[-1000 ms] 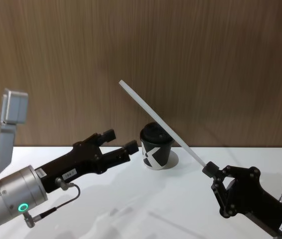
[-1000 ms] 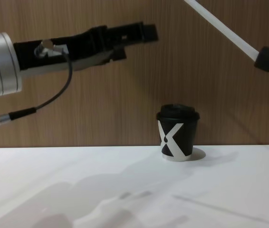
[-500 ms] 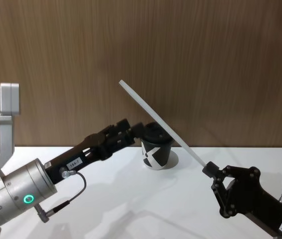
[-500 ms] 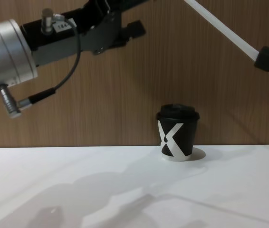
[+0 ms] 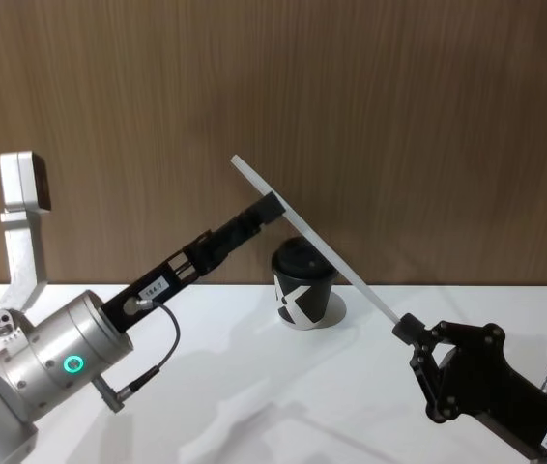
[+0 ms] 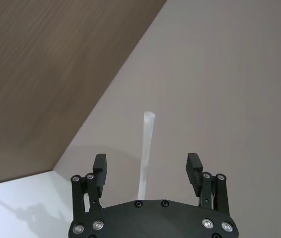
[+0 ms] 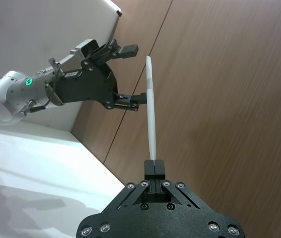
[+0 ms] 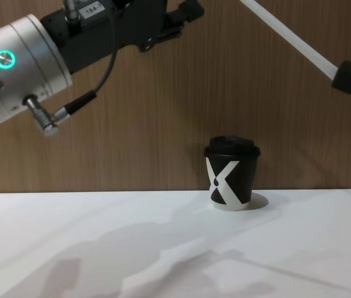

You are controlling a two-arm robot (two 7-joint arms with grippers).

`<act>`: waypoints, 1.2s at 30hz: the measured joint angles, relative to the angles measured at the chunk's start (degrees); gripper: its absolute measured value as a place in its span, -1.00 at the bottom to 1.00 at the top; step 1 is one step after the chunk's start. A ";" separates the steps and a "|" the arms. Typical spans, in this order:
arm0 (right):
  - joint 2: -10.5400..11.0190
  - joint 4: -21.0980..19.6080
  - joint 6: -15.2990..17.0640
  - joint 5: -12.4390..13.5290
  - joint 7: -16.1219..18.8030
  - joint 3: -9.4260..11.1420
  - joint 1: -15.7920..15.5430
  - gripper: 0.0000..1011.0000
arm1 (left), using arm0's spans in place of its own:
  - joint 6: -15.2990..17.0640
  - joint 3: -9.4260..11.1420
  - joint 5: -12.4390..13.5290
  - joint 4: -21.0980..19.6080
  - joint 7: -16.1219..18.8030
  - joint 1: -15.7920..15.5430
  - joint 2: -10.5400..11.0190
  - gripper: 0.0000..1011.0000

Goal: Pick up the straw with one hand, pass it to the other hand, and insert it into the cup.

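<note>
White table [image 5: 254,387], the work surface; left gripper [image 6: 147,166], silver-wristed, raised above it, fingers [image 6: 100,166] spread either side of the straw's upper length, neither one touching it; right gripper [image 5: 407,330], low on my right, clenched on the straw's lower end; black lidded cup [image 5: 302,286], standing on the table below both; straw [image 5: 302,232], slanting in mid-air. I judge the handover goes best if I centre the straw between the left fingers, close them fully, and only then release the right.

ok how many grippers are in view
2. The left gripper, raised, is open around the straw near its top; the right gripper, lower, is shut on its bottom end.
</note>
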 joint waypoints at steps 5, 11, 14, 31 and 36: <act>0.00 0.00 0.00 0.00 0.00 0.00 0.00 -1.00 | 0.33 0.28 -1.40 1.26 -0.46 -0.78 -1.05 0.98; 0.00 0.00 0.00 0.00 0.00 0.00 0.00 -1.00 | 0.52 0.75 -2.45 2.50 -0.87 -1.53 -1.76 0.98; 0.00 0.00 0.00 0.00 0.00 0.00 0.00 -1.00 | 0.53 1.04 -2.82 3.06 -1.04 -1.92 -2.04 0.98; 0.00 0.00 0.00 0.00 0.01 0.00 0.00 -1.00 | 0.29 1.95 -3.67 4.64 -1.65 -2.95 -2.63 0.60; 0.00 0.00 0.00 0.00 0.01 0.00 0.00 -1.00 | 0.21 2.04 -3.74 4.78 -1.70 -3.04 -2.68 0.28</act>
